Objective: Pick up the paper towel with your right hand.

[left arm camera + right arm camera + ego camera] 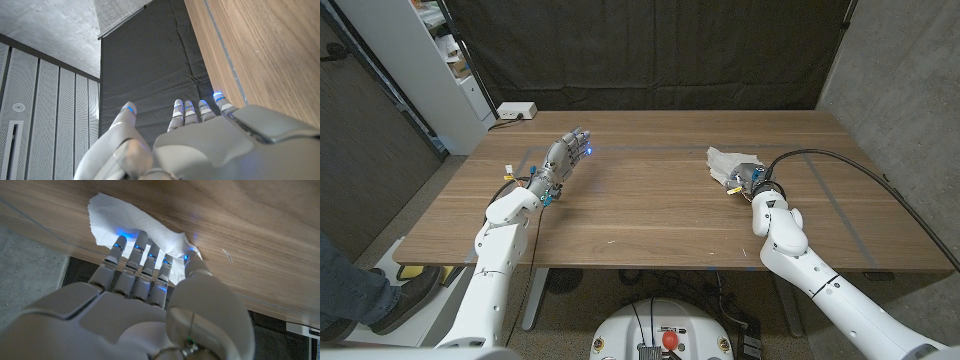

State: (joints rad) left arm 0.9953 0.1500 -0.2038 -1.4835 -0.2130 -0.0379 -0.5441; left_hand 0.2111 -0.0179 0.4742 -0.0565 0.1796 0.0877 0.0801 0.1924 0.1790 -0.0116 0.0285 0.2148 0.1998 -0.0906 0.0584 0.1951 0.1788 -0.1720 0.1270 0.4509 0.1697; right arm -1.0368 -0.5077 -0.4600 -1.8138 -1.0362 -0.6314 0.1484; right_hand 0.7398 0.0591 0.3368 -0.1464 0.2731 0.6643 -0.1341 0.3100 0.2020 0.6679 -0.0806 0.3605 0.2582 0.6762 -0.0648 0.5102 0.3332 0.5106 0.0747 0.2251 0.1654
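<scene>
So there's just one paper towel (728, 163) here, a crumpled white sheet on the wooden table (650, 215), sitting on the robot's right side toward the far half. One table, two robot hands, and one small white box (517, 111) with a cable at the far left corner of the table.

The right hand (748, 176) is right at the towel. From the right wrist view the fingers (141, 250) are stretched out side by side with their tips on the sheet (131, 222), and the thumb tip is touching the near edge of it. Whether there's an actual pinch on the paper I honestly can't tell, the fingertips cover the spot where that would show. In the head view the hand is mostly tucked against the towel, so that doesn't settle it either.

The left hand (563, 160) is on the other side of the table, well apart from the towel, raised with the fingers pointing away from the robot. In the left wrist view its fingers (192, 111) are straight and close together, thumb off to the side, nothing in them.

Also a person's leg and a dark shoe (408, 291) are cut off at the bottom left edge, on the floor beside the table.
</scene>
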